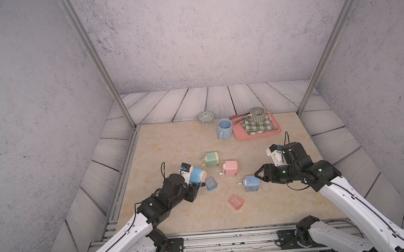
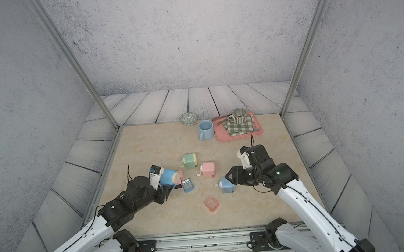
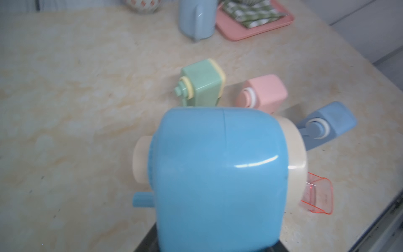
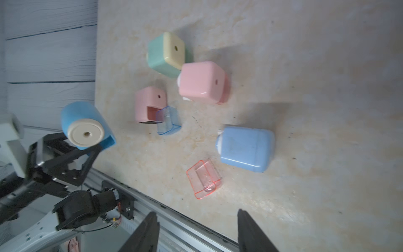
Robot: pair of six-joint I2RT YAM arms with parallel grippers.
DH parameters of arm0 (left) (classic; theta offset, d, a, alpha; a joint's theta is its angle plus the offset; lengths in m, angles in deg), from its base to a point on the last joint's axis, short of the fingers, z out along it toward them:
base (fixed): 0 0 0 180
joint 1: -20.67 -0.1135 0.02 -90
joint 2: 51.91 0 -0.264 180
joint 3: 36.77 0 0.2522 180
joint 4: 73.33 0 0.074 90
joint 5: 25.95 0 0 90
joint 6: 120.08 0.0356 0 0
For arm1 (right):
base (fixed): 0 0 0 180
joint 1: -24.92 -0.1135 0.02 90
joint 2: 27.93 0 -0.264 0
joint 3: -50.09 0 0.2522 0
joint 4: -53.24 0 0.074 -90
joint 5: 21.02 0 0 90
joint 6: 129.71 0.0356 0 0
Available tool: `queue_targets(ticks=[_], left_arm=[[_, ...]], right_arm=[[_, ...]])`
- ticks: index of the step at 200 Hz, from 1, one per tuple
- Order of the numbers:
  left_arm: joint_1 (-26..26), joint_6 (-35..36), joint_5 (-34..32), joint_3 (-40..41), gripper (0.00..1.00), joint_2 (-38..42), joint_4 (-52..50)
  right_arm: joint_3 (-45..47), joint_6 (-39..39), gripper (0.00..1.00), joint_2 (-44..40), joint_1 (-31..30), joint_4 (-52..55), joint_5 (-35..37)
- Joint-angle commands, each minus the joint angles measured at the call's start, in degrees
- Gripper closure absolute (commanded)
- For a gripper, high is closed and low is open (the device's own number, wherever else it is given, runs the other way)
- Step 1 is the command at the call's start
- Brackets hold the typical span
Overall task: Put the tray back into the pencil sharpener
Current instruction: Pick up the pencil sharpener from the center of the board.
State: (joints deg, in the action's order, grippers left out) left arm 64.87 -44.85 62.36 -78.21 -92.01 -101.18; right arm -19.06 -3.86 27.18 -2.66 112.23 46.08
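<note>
Right wrist view: the clear blue tray (image 4: 168, 120) is seen lying on the table (image 4: 305, 65), one end just at the open slot of a small pink sharpener (image 4: 149, 102); contact cannot be told. The round blue sharpener (image 4: 84, 124) is held off the table, clamped in the left gripper (image 4: 76, 150), cream face toward the camera. A clear orange tray (image 4: 204, 179) is found loose, just beside a pale blue sharpener (image 4: 246, 148). The right gripper (image 4: 196, 212) is spread wide, nothing between its fingers. Further back, a second pink sharpener (image 1: 230, 168) and a green sharpener (image 1: 212, 159) are noted; a mug (image 1: 224, 128) and a serving tray (image 1: 239, 133) are set side by side.
</note>
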Motion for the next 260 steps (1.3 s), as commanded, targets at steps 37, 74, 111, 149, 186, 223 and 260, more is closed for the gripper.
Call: queue_targets(ticks=[37,74,111,149,186,223,260], left_arm=[[9.0,11.9,-7.1,3.3,1.0,2.7,18.4],[10.0,11.3,-7.3,2.6,1.0,-0.1,20.5],[10.4,7.3,-8.5,0.5,1.0,-3.9,19.9],[11.4,6.1,-8.7,0.0,1.0,-6.4,21.1],[11.7,6.2,-9.1,-1.1,1.0,-7.6,21.0],[11.8,6.2,-9.3,-1.9,1.0,-8.4,20.7],[11.8,5.9,-9.1,-2.4,1.0,-8.5,20.1]], right_arm=[[-1.6,6.6,0.18,4.6,-13.0,-22.7,-1.8],[-3.6,6.2,0.14,9.5,-17.0,-26.1,0.3],[-5.3,2.6,0.12,13.8,-20.9,-28.2,4.6],[-8.6,1.1,0.13,20.8,-22.8,-26.4,4.4],[-8.8,2.0,0.21,23.7,-23.8,-27.6,4.1],[-8.1,1.7,0.32,24.1,-23.9,-28.7,5.1],[-8.8,1.8,0.43,25.5,-24.0,-29.0,5.2]])
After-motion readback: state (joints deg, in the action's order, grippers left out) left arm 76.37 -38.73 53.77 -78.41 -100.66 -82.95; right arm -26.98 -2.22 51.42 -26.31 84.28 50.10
